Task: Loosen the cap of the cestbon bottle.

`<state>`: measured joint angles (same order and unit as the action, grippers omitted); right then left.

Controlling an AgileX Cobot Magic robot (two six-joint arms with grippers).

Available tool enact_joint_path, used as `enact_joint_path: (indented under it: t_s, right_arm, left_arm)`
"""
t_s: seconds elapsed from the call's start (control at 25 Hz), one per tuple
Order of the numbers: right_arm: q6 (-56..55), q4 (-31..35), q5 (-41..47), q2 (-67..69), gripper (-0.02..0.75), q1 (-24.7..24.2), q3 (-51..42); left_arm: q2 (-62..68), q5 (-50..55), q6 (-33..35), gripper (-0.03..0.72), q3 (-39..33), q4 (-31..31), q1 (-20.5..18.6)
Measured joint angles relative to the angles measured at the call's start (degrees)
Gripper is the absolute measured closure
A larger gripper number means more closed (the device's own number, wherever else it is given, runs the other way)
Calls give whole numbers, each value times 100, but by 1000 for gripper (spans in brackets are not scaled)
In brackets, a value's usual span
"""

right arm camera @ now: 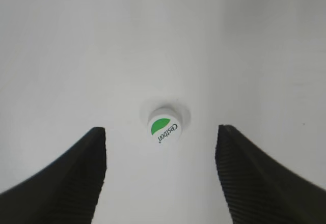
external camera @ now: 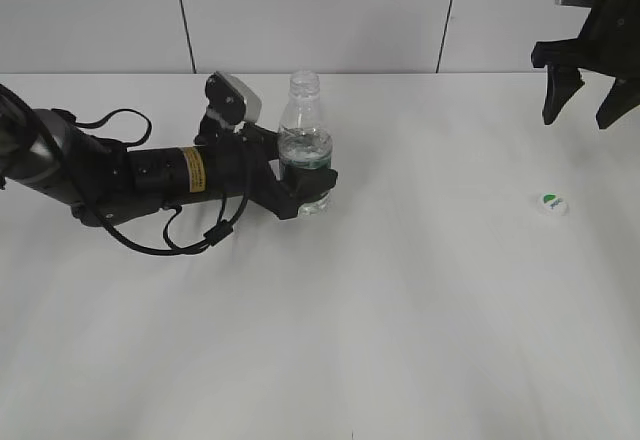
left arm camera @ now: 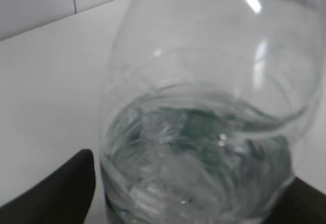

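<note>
The cestbon bottle stands upright on the white table, its neck open with no cap on it. My left gripper is open around its lower body; the left wrist view is filled by the clear bottle between the dark fingers. The white cap with its green mark lies on the table at the right. My right gripper hangs open and empty above and behind it. In the right wrist view the cap lies on the table between the two open fingers.
A white table runs to a grey panelled wall at the back. The left arm with its cables lies low across the left side of the table.
</note>
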<state>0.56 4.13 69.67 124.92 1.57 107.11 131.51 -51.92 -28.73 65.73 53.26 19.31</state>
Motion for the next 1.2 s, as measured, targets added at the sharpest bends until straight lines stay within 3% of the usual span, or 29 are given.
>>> enact_joint_path:
  t_s: [0.64,1.0,1.2]
  right_arm:
    - [-56,16,12,0,225,0,156]
    - [-105,226,17,0,225,0,605]
    - [-123,238,17,0,225,0,638]
  left_arm:
    - [-1466,324,-156,140,-648,7,0]
    - [-2629,1184,-1440,138,-649,235,0]
    - [-3517,2323,-2256,137,-654,284,0]
